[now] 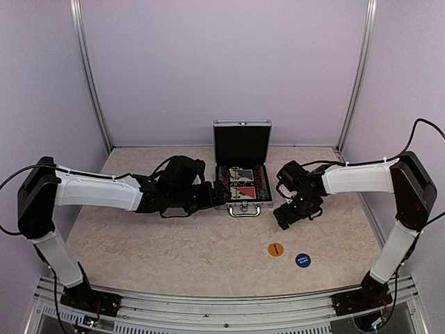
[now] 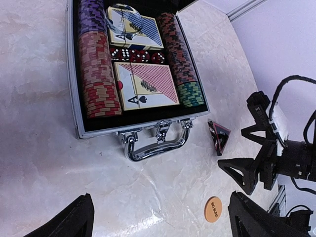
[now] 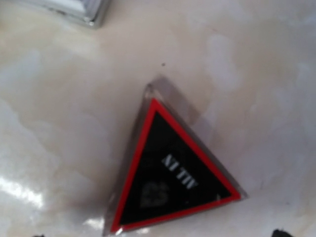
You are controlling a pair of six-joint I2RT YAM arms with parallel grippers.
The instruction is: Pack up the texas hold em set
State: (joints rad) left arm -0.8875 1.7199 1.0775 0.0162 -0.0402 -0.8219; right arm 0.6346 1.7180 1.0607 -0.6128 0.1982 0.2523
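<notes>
Aluminium briefcase (image 2: pixel 72 74) (black-lined) sits near a glossy, red-edged triangular marker (image 3: pixel 173 187).

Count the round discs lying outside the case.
2. The orange disc lies on the table in front of the case; the blue disc sits just right of it, slightly nearer. Others may be hidden from these views.

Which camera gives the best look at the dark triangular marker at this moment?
Right wrist: the triangular marker fills the frame, red border and white lettering visible. Left wrist shows it small, on the table beside the open briefcase. Top external: I cannot make it out.
</notes>
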